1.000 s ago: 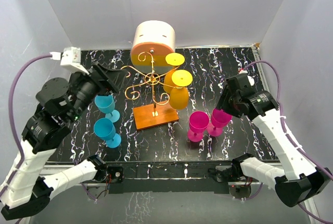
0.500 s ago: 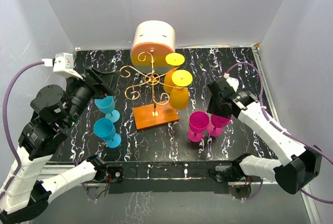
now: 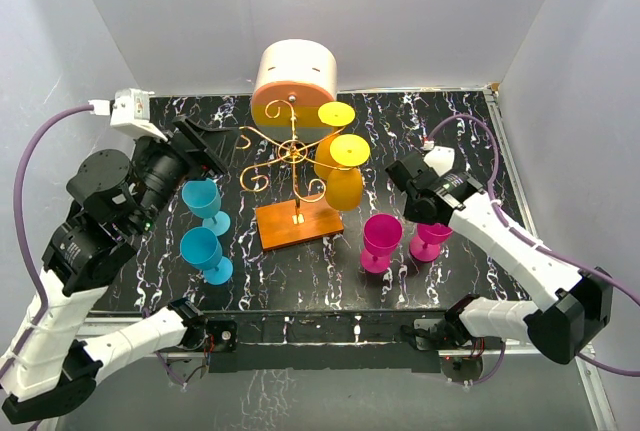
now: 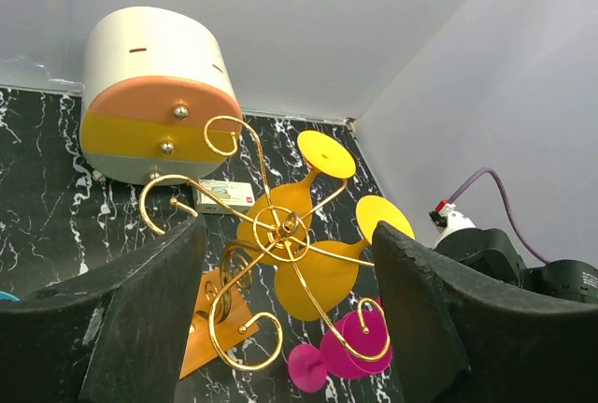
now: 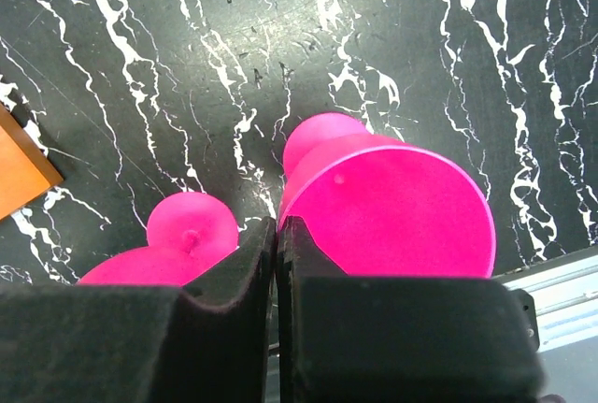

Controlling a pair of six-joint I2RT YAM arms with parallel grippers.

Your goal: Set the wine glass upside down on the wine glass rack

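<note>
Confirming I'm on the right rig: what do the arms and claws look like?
The left arm and right arm have white link shells, black joints and a purple cable each. The left claw and right claw have chunky matte black fingers.

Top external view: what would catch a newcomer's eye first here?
The gold wine glass rack dead centre, two yellow glasses hanging upside down on it, with a big cream-and-orange cylinder behind. To its right stand two magenta glasses, the right gripper, fingers shut, at their rims; two blue glasses stand left.
</note>
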